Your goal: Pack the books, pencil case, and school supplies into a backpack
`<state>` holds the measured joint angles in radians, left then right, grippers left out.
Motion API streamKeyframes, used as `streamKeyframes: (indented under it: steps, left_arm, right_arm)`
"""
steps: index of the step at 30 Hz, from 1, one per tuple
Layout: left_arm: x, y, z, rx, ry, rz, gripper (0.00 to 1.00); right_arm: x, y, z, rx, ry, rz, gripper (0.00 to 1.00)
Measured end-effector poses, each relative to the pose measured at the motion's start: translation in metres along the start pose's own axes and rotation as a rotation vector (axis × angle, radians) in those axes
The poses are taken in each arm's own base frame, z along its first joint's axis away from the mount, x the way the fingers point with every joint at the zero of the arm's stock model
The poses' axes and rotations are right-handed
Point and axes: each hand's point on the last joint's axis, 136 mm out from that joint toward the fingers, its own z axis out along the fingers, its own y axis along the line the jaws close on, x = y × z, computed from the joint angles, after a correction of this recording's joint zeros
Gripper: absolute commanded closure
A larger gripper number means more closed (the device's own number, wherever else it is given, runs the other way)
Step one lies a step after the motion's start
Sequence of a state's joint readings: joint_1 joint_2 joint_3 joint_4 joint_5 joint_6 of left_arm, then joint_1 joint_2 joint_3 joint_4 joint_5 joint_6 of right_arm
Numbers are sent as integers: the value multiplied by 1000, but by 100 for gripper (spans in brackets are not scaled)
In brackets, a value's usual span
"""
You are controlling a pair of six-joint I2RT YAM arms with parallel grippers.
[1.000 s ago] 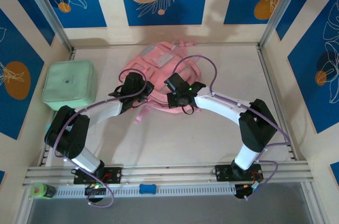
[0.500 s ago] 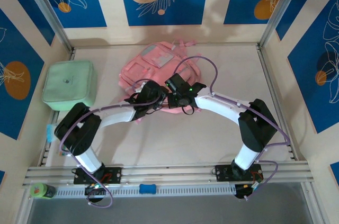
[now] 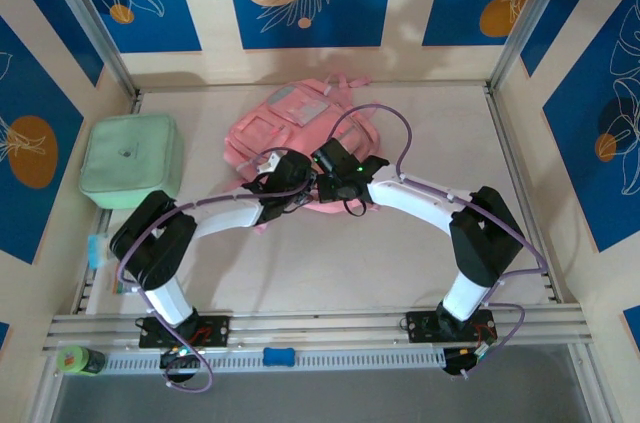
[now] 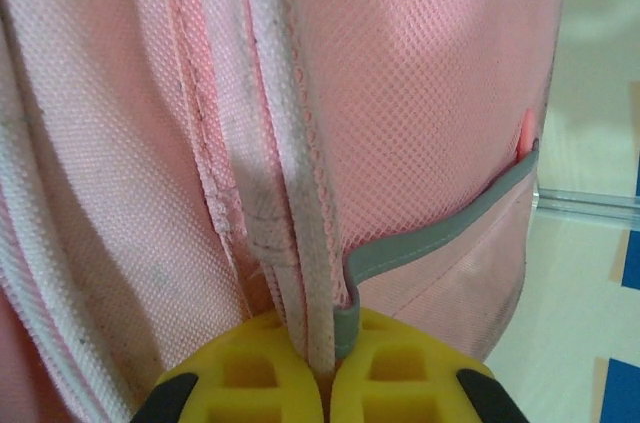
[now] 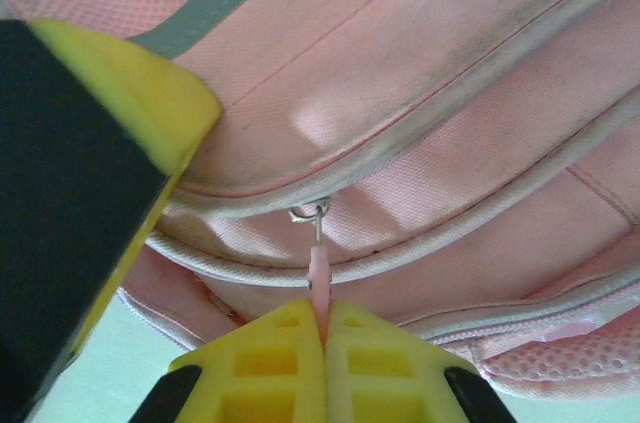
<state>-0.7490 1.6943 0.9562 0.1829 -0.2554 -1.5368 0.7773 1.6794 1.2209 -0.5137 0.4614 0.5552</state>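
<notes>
The pink backpack point(image 3: 285, 128) lies flat at the middle back of the table. At its near edge both grippers meet. My left gripper point(image 3: 287, 179) point(image 4: 330, 368) is shut on a fold of the backpack's white piped seam point(image 4: 300, 243) with its grey trim point(image 4: 440, 233). My right gripper point(image 3: 326, 165) point(image 5: 323, 328) is shut on the thin pink zipper pull point(image 5: 318, 278), which hangs from a small metal ring. One yellow finger point(image 5: 110, 133) of the left gripper sits close on the left in the right wrist view. The books and the pencil case are out of view.
A mint-green square lidded box point(image 3: 131, 158) stands at the left of the table. Metal rails run along the near edge point(image 3: 320, 328), with a small blue item point(image 3: 279, 355) and a green one point(image 3: 80, 359) below them. Patterned walls close in the back and sides.
My left arm has swung right from the backpack's left side to right beside the right gripper, and its jaws have closed on the backpack's seam. The right arm has stayed put.
</notes>
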Motion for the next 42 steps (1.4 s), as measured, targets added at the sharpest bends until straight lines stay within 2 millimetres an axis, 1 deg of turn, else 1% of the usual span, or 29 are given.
streamKeyframes:
  steps: [2, 5, 11, 15, 18, 22, 25, 27, 29, 31, 34, 36, 38, 42]
  left_arm:
    - [-3, 3, -8, 9, -1, 24, 100]
    - [-12, 11, -23, 6, 7, 67, 100]
    - [-37, 34, -61, -23, 38, 155, 100]
    - [-53, 51, -83, -27, 79, 188, 100]
    - [-70, 63, -97, -48, 94, 213, 100]
    - [-89, 75, -107, -72, 107, 256, 100]
    - [-98, 82, -108, -73, 132, 271, 100]
    - [-102, 85, -107, -73, 158, 292, 100]
    - [-105, 87, -104, -81, 197, 324, 100]
    - [-112, 89, -99, -92, 236, 359, 100]
    - [-125, 92, -91, -97, 261, 424, 100]
    - [-131, 93, -86, -94, 272, 480, 100]
    - [-137, 92, -80, -91, 288, 521, 100]
    - [-148, 88, -67, -61, 325, 576, 100]
  right_arm:
    - [0, 2, -1, 3, -6, -8, 100]
    - [4, 11, -7, -8, -11, -31, 100]
    - [8, 15, -20, -10, -24, -36, 100]
    - [13, 11, -24, -18, -34, -30, 100]
    - [15, 7, -23, -15, -44, -47, 100]
    - [9, 1, -17, -12, -71, -93, 100]
    - [-2, -3, -13, -21, -100, -88, 100]
    - [-3, -5, -8, -28, -106, -86, 100]
    - [4, -2, -3, -47, -101, -95, 100]
    - [15, 5, 0, -60, -94, -121, 100]
    - [30, 20, -2, -93, -98, -160, 100]
    - [35, 24, -2, -105, -101, -167, 100]
    - [32, 22, 3, -104, -101, -157, 100]
    - [14, 13, 20, -78, -122, -149, 100]
